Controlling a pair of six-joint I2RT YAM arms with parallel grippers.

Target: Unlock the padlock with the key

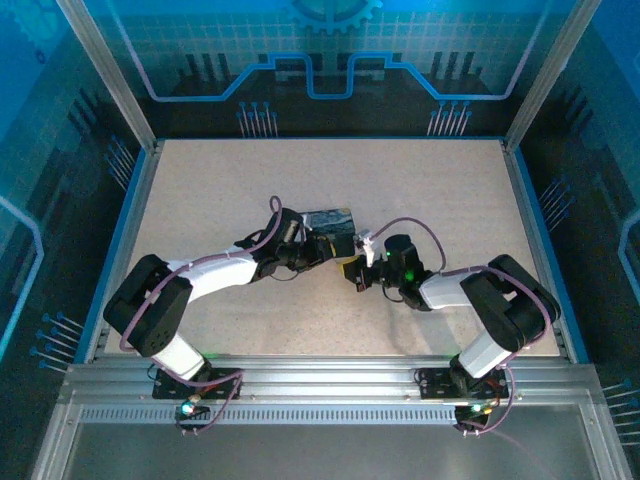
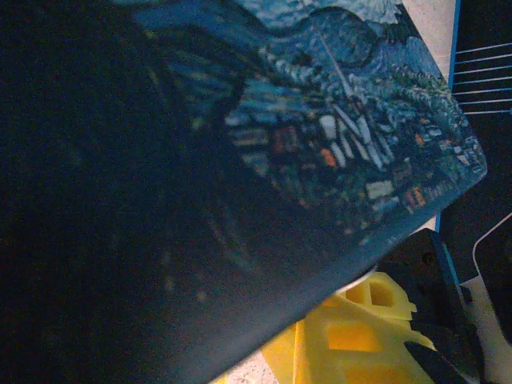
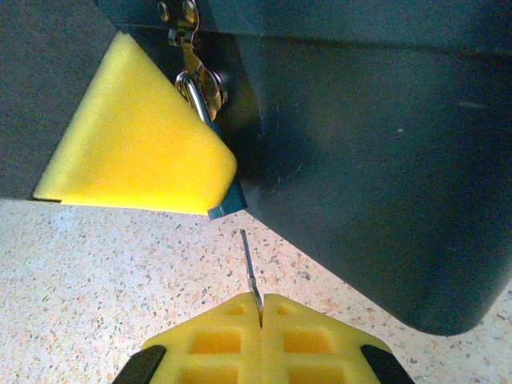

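In the right wrist view my right gripper [image 3: 262, 304] is shut on the key [image 3: 250, 268]. Its thin blade points up at a teal-grey corner [image 3: 227, 202] a short gap away. That corner sticks out from under a yellow finger [image 3: 136, 136] of my left gripper [image 1: 322, 250]. The padlock's silvery shackle [image 3: 196, 90] rises from behind that finger to a small hasp [image 3: 179, 14] on the tin. The padlock's body is hidden by the finger, which seems clamped on it. From above, my right gripper [image 1: 357, 272] meets the left one at the table's middle.
The blue tin with the night-sky print [image 2: 344, 120] lies right over the left wrist camera. Its dark side [image 3: 376, 160] stands just right of the key. Speckled tabletop [image 3: 96, 272] lies below. A raised frame [image 1: 530, 210] edges the table.
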